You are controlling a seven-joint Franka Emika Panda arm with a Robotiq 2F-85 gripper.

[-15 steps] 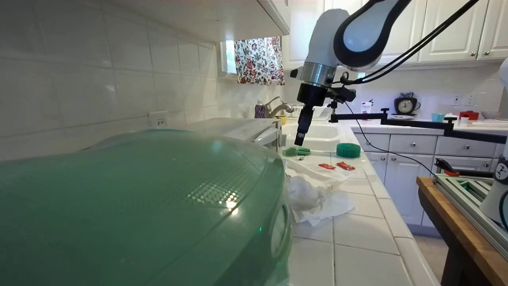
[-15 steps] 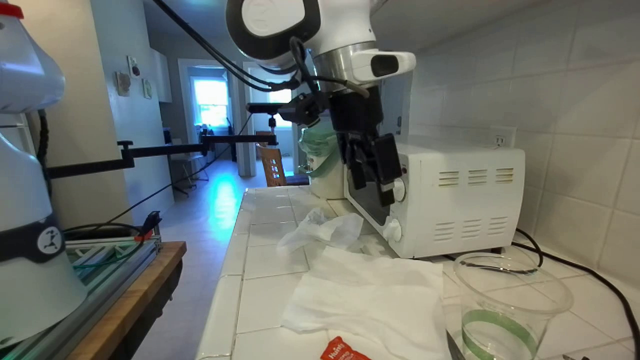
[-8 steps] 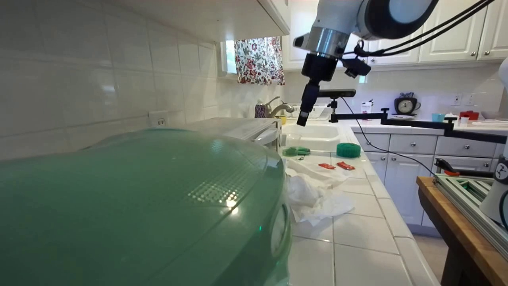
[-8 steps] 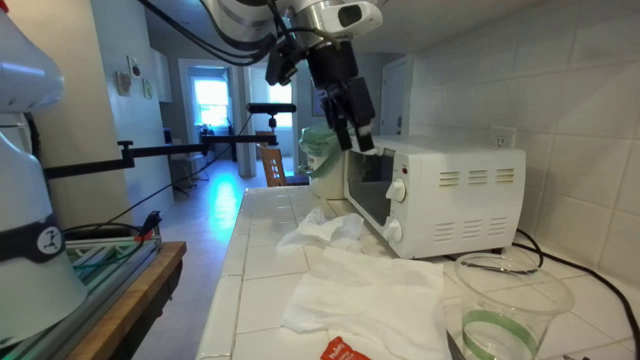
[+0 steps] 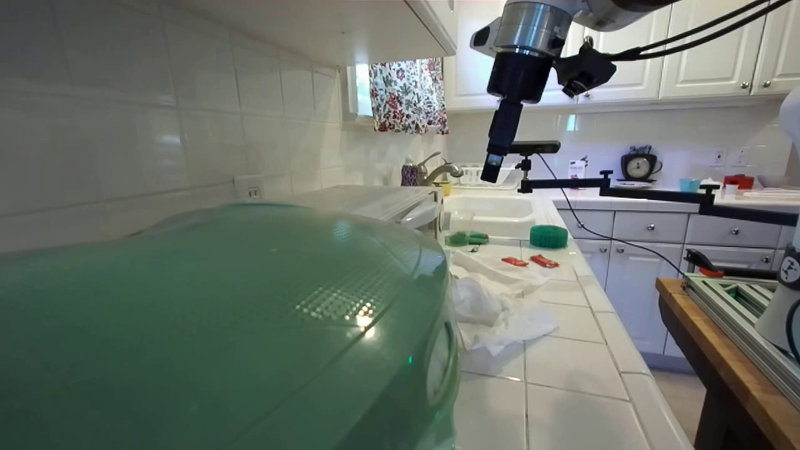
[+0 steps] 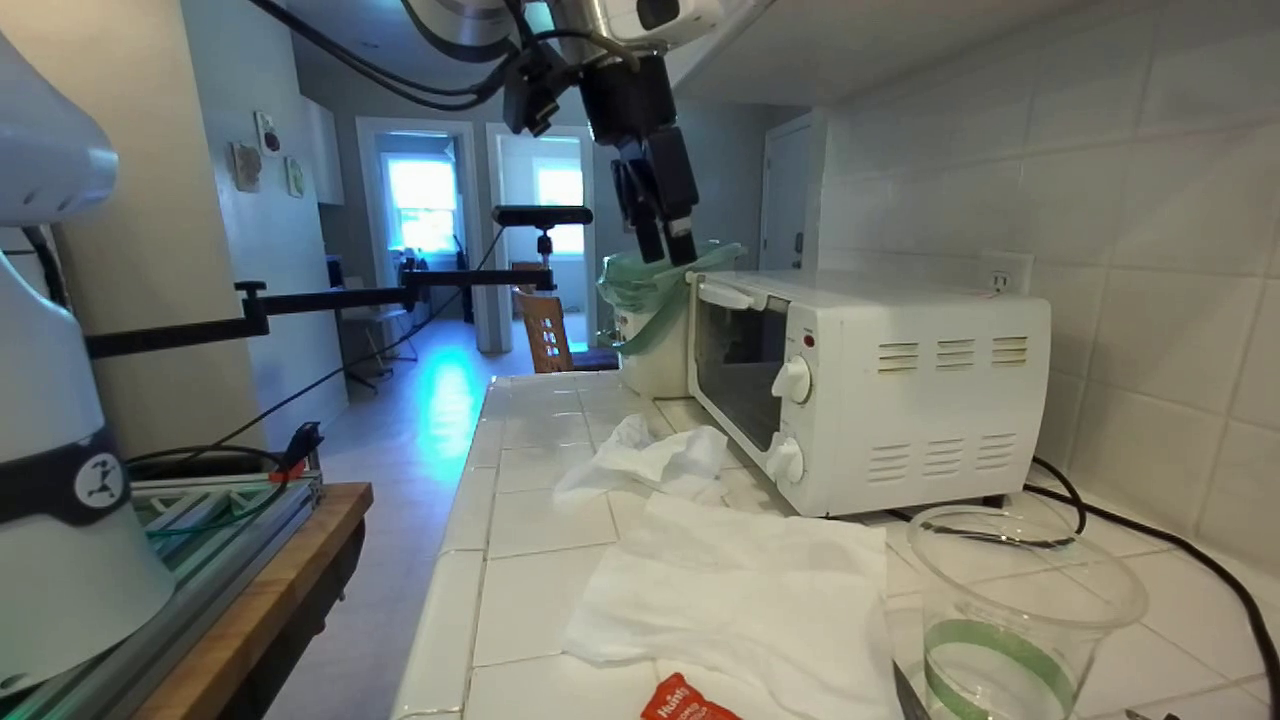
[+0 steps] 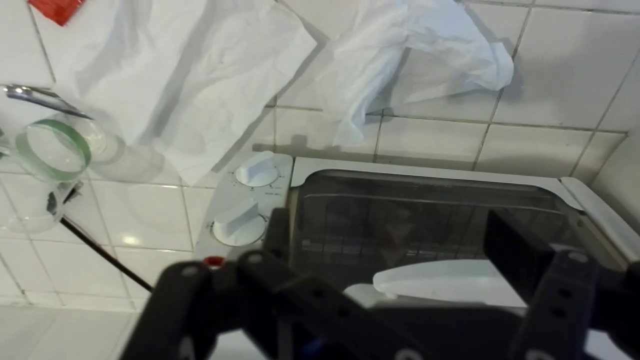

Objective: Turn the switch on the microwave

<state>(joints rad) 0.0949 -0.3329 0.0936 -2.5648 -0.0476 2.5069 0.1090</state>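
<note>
The microwave (image 6: 930, 420) is a white oven with a dark glass door. An upper knob (image 6: 793, 380) and a lower knob (image 6: 786, 460) sit on its front panel, with a red light above them. In the wrist view the upper knob (image 7: 239, 227) and lower knob (image 7: 257, 171) show left of the door window (image 7: 400, 210), and the white handle (image 7: 450, 282) lies between the fingers. My gripper (image 6: 667, 250) is above and in front of the oven, apart from it, with nothing between its spread fingers. It also shows in an exterior view (image 5: 491, 172), where the knobs are hidden.
White paper towels (image 6: 740, 590) and crumpled paper (image 6: 650, 455) lie before the oven. A clear cup (image 6: 1030, 610) with a green band and black cords are beside it. A green bag-covered bin (image 5: 250, 325) stands past it. A camera bar (image 5: 650, 194) crosses near the counter edge.
My gripper has risen and drawn back from beside the upper knob to above the oven's front. Both knobs now show fully in an exterior view. The oven has not moved.
</note>
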